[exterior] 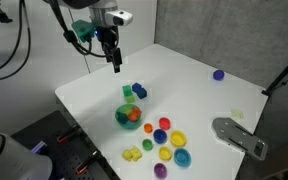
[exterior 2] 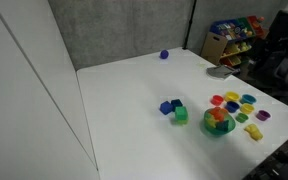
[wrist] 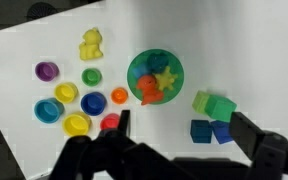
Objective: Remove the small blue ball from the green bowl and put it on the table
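Observation:
The small blue ball (exterior: pixel 218 74) lies on the white table (exterior: pixel 179 65) far from the green bowl (exterior: pixel 119 117); it also shows in an exterior view (exterior 2: pixel 164 55). The bowl holds orange, yellow and blue toys and shows in an exterior view (exterior 2: pixel 208 125) and the wrist view (wrist: pixel 134 68). No blue ball shows inside it. My gripper (exterior: pixel 113 62) hangs open and empty above the table behind the bowl. In the wrist view its fingers (wrist: pixel 184 128) straddle bare table beside the blue blocks.
Two blue blocks (wrist: pixel 212 131) and green blocks (wrist: pixel 215 104) sit next to the bowl. Several small coloured cups (wrist: pixel 66 95) and a yellow toy (wrist: pixel 92 43) lie beyond it. A grey flat object (exterior: pixel 239 135) lies at the table edge. A toy shelf (exterior 2: pixel 234 38) stands past the table.

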Robot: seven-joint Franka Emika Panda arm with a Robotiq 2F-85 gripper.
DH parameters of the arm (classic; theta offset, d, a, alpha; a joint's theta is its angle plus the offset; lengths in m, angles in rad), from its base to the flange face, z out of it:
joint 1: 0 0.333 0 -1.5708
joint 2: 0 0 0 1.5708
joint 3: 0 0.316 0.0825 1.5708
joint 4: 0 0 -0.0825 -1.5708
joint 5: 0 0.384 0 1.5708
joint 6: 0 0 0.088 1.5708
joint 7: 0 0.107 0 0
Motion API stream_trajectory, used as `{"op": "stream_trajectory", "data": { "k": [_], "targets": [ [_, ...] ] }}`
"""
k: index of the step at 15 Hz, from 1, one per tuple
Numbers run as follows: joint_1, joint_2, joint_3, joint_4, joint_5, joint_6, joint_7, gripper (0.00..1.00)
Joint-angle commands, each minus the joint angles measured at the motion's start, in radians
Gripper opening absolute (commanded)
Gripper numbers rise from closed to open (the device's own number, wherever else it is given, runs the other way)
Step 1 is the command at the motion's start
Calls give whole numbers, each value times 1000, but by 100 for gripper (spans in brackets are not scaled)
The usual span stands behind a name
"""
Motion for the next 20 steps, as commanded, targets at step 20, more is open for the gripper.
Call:
{"op": "stream_trajectory", "data": {
  "k": [20],
  "targets": [
    [-25,-63,39,9,14,-108,-109,100]
  ]
}}
